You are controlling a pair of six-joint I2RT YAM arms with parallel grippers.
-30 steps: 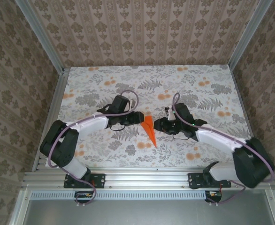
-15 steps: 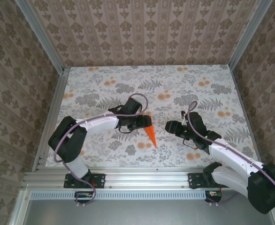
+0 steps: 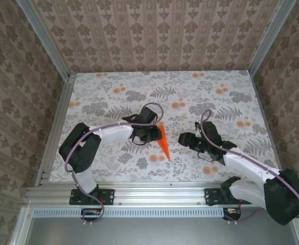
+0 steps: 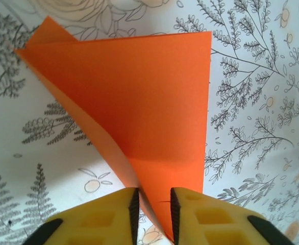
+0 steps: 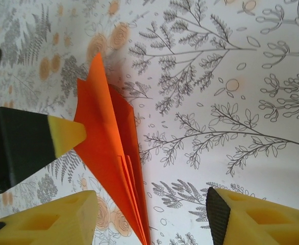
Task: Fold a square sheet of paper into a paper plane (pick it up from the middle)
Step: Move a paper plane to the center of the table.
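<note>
The square sheet of paper is bright orange and folded into a narrow pointed wedge, its tip toward the near edge of the table. In the left wrist view the paper stands up as layered flaps and runs down between my yellow pads. My left gripper is closing on the paper's wide end. My right gripper stands open just right of the paper, apart from it, with bare table between its fingers. One left fingertip shows against the paper's left side.
The floral tablecloth covers the table. Patterned walls and aluminium rails close in the left, back and right sides. Both arms lie low near the table's middle.
My left gripper has moved right onto the paper's wide end and is closing on it. My right gripper has let go of the paper, pulled back to the right and opened.
</note>
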